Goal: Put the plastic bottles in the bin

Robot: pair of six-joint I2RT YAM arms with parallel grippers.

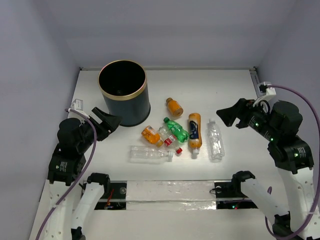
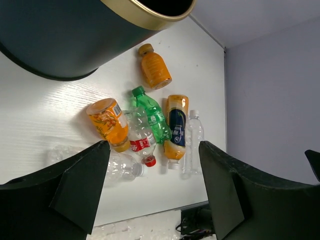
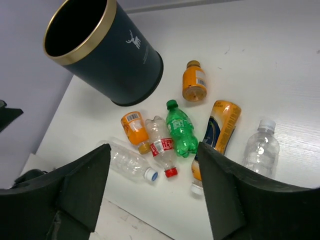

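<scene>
The bin [image 1: 131, 109], a smooth dark cylinder with a gold rim, is standing upright near the far left corner of the white counter [image 1: 225, 85], its inside showing only darkness. The plastic bottles are lying outside it at mid-counter, toward the near edge: a stubby orange bottle [image 1: 174, 107], a ribbed green bottle [image 1: 176, 129], a tall orange bottle [image 1: 194, 131], a red-capped bottle [image 1: 169, 139], an orange-filled bottle [image 1: 150, 135] and two clear bottles [image 1: 215, 140]. The left pincer [image 1: 112, 122] and right pincer [image 1: 222, 117] are hanging spread wide, gripping nothing.
</scene>
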